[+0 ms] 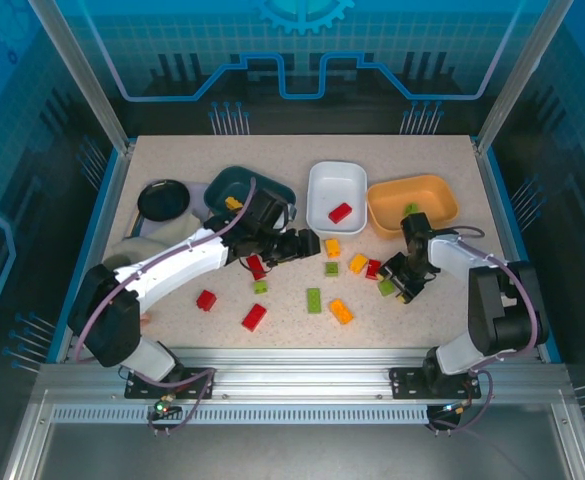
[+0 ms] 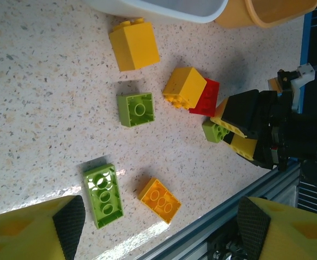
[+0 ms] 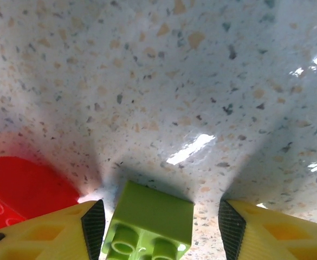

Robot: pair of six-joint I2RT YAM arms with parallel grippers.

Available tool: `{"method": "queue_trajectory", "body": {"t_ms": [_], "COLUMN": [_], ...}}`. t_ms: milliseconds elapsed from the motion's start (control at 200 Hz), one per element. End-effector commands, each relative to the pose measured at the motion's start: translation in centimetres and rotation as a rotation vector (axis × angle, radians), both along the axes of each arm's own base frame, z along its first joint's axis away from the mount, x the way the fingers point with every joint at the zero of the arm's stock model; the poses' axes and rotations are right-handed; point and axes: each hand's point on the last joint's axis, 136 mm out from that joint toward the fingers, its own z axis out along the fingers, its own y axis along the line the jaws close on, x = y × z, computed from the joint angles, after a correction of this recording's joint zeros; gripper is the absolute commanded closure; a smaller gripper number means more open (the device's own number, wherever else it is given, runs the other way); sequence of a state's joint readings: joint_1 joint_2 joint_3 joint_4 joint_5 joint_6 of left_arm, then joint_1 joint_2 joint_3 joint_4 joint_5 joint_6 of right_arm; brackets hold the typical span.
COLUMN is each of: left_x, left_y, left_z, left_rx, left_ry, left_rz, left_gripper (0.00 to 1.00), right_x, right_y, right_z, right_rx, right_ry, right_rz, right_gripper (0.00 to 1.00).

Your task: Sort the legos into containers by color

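Note:
Loose legos lie across the table's middle: yellow (image 1: 332,247), green (image 1: 314,300), orange (image 1: 340,311) and red (image 1: 254,317) ones. The containers stand at the back: a teal tray (image 1: 272,186) holding a yellow brick, a white tray (image 1: 337,180) holding a red one, and an orange tray (image 1: 427,190) holding a green one. My left gripper (image 1: 307,243) hovers open behind a long green brick (image 2: 104,194) and an orange brick (image 2: 159,200), its fingers (image 2: 66,219) wide apart. My right gripper (image 3: 161,230) is down on the table, open, straddling a small green brick (image 3: 150,222). Its left pad is close to the brick and the right pad stands apart. A red brick (image 3: 23,187) lies just left.
A black round dish (image 1: 164,200) sits at the back left beside the teal tray. Two red bricks (image 1: 206,299) and a small green one (image 1: 260,286) lie under the left arm. The table's metal front rail (image 2: 218,222) runs close to the orange brick.

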State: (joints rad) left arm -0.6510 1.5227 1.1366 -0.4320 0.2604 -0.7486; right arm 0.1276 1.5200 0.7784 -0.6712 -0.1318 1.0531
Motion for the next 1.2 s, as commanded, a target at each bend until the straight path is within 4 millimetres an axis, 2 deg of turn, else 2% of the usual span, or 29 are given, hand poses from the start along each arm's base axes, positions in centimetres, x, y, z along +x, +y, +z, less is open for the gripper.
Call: {"method": "queue_trajectory", "body": {"t_ms": [0,215,320,390,505,530,615,725,805,900,1040,1195], "left_x": [-0.8,-0.9,-0.9,-1.0,0.0,0.3,1.9,4.4,6.5,8.8,11.0,11.0], "left_y": [0.1,0.2,0.0,-0.4,-1.1,-1.4,-2.2,-3.2,-3.2,-2.5,-0.3,2.4], "left_z": [0.4,0.4,0.8,1.7,4.3,4.9,7.2,8.8,9.0,8.6,7.4,5.6], "left_rx": [-0.014,-0.021,-0.041,-0.074,-0.128,-0.138,-0.167,-0.154,-0.146,-0.147,-0.102,-0.025], "left_ry": [-0.015,-0.014,-0.026,-0.042,-0.077,-0.087,-0.126,-0.147,-0.15,-0.13,-0.092,-0.036], "left_rz": [-0.034,-0.021,-0.025,-0.035,-0.018,-0.011,0.006,0.019,0.054,0.116,0.211,0.283], "left_gripper": [0.22,0.23,0.23,0.22,0.22,0.22,0.22,0.21,0.21,0.22,0.22,0.23], "right_x": [-2.8,-2.0,-1.3,-0.6,1.1,2.4,5.6,10.8,14.6,18.2,20.9,21.9], "right_y": [1.4,1.1,1.1,0.6,-1.6,-2.0,-3.3,-3.9,-3.6,-3.5,-3.7,-3.9], "right_z": [-0.4,-0.6,-0.3,0.9,4.5,6.1,9.1,11.0,11.0,9.3,6.5,3.8], "right_rx": [0.041,0.027,0.021,-0.012,-0.114,-0.131,-0.177,-0.179,-0.162,-0.162,-0.156,-0.128], "right_ry": [0.075,0.05,0.037,0.003,-0.106,-0.156,-0.259,-0.323,-0.334,-0.287,-0.204,-0.137], "right_rz": [0.023,-0.021,-0.021,-0.004,0.047,0.059,0.1,0.148,0.179,0.199,0.176,0.141], "right_gripper": [0.37,0.55,0.68,0.74,0.75,0.75,0.75,0.75,0.75,0.75,0.71,0.63]}}
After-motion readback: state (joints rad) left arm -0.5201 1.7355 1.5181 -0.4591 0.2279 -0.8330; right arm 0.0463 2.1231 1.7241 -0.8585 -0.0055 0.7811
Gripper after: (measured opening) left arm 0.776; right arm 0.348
